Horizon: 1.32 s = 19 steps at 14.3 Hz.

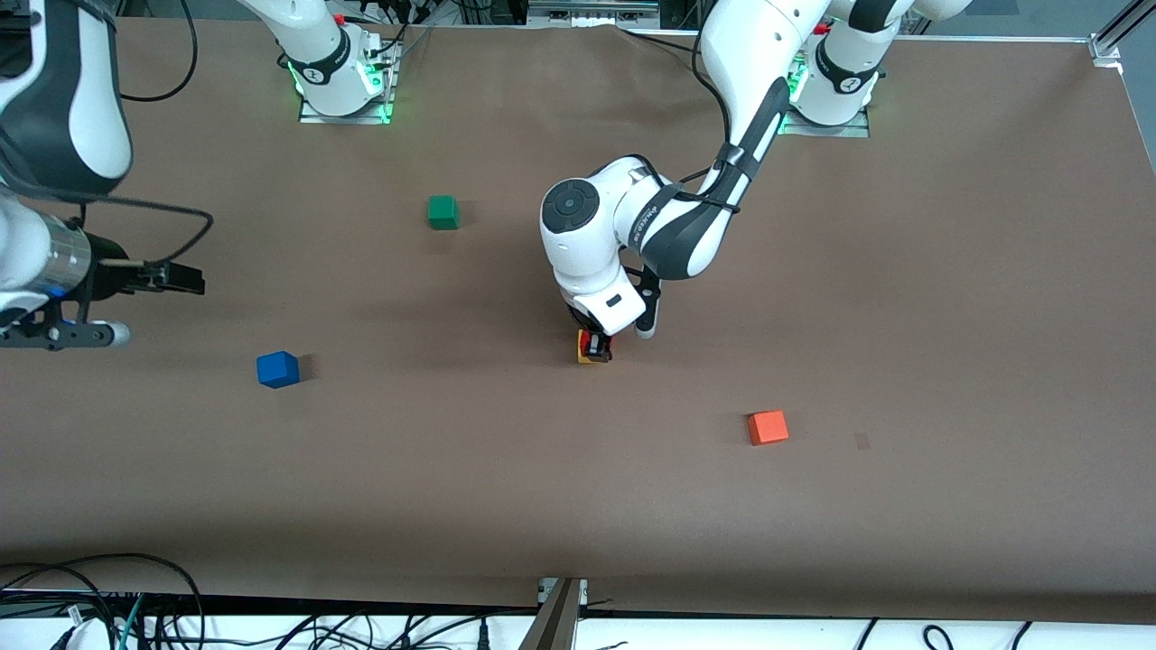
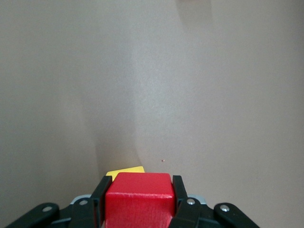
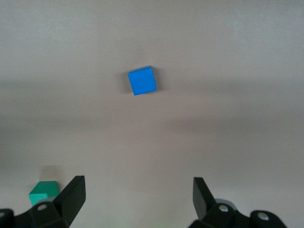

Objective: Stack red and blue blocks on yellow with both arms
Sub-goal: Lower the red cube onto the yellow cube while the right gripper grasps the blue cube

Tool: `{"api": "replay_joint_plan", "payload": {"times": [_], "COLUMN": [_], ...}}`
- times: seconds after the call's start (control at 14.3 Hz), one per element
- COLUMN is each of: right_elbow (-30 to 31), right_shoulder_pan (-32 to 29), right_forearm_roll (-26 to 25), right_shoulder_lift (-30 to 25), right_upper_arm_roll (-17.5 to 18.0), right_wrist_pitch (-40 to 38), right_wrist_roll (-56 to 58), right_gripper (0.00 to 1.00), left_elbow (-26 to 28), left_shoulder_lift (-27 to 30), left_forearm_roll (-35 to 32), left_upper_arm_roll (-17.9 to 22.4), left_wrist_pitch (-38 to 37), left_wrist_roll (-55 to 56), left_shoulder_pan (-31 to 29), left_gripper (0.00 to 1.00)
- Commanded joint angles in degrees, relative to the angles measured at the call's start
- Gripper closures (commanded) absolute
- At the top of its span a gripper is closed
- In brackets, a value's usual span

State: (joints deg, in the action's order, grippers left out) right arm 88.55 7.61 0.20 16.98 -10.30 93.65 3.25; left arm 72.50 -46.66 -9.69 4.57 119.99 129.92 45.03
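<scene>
Your left pincer [image 2: 138,202] is clamped on the small matte deep red cube [image 2: 138,199] directly over the small matte yellow cube [image 1: 587,358] mid-surface, while your right pincer [image 3: 137,199] waits wide open and empty above the bright blue cube [image 3: 142,80] lying toward the right arm's end.

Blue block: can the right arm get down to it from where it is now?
Probably yes. The blue block sits alone on bare table toward the right arm's end, nothing touching it. The right tool hangs open, and the left tool, shut on the red block, is busy mid-table.
</scene>
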Motion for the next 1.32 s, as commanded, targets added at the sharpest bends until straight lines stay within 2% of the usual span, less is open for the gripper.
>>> {"api": "replay_joint_plan", "payload": {"times": [0.0, 0.7, 0.91, 1.25], "right_elbow": [-0.92, -0.49, -0.13, 0.39], "right_shoulder_pan": [-1.19, -1.19, -1.28, -1.37], "right_forearm_roll": [-0.29, 3.14, 6.47, 6.57], "right_shoulder_lift": [3.49, 14.04, 17.20, 20.64], "right_upper_arm_roll": [0.19, 0.54, 0.54, 0.54], "right_wrist_pitch": [1.36, 15.59, 19.55, 24.38], "right_wrist_roll": [3.15, 8.87, 13.62, 13.89], "right_gripper": [0.00, 0.00, 0.00, 0.00], "left_elbow": [-2.81, -2.63, -2.54, -2.37], "left_shoulder_lift": [-1.94, -2.56, -3.18, -3.18], "left_forearm_roll": [-1.56, -1.56, -1.65, -1.74], "left_upper_arm_roll": [0.97, 1.23, 1.23, 1.23], "left_wrist_pitch": [-1.51, -1.60, -1.60, -1.60], "left_wrist_roll": [1.82, 2.26, 2.18, 2.18], "left_shoulder_pan": [0.85, 2.43, 2.52, 2.52], "left_gripper": [1.00, 1.00, 1.00, 1.00]}}
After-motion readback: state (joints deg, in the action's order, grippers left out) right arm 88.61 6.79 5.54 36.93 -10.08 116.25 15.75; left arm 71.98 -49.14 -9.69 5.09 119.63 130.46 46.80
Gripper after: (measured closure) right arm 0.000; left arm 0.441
